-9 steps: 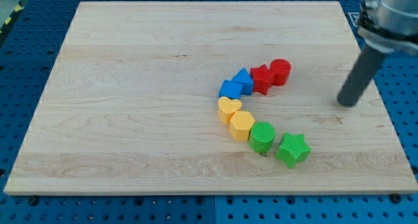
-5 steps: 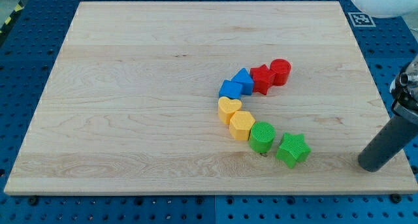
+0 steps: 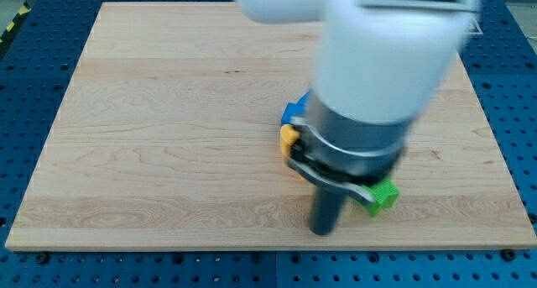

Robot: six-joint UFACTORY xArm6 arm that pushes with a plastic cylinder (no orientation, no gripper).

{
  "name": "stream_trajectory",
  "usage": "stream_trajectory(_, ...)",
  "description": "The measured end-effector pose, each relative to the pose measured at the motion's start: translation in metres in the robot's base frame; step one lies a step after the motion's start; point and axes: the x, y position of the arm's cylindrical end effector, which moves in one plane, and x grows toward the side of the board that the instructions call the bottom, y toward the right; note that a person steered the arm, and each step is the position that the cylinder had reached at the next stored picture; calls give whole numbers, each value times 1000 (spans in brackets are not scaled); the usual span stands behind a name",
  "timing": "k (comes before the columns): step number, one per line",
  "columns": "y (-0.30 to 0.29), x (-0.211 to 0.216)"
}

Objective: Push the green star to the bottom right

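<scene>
My arm fills the middle of the view, blurred. My tip [image 3: 323,231] rests on the board near the view's bottom edge, just left of and below the green star [image 3: 383,196]. Only the star's right part shows past the rod. A sliver of a blue block [image 3: 291,112] and of a yellow block [image 3: 287,137] show at the arm's left edge. The other blocks of the curved row are hidden behind the arm.
The wooden board [image 3: 168,128] lies on a blue perforated table [image 3: 512,112]. The board's bottom edge runs just below my tip.
My arm swept from the board's right edge to the bottom middle, and now covers most of the block row. The visible blocks have not shifted.
</scene>
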Motion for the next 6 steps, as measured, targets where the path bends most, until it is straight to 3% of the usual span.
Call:
stream_trajectory(2, 82, -21)
stream_trajectory(4, 112, -24)
stream_trajectory(5, 130, 8)
stream_trajectory(6, 134, -13)
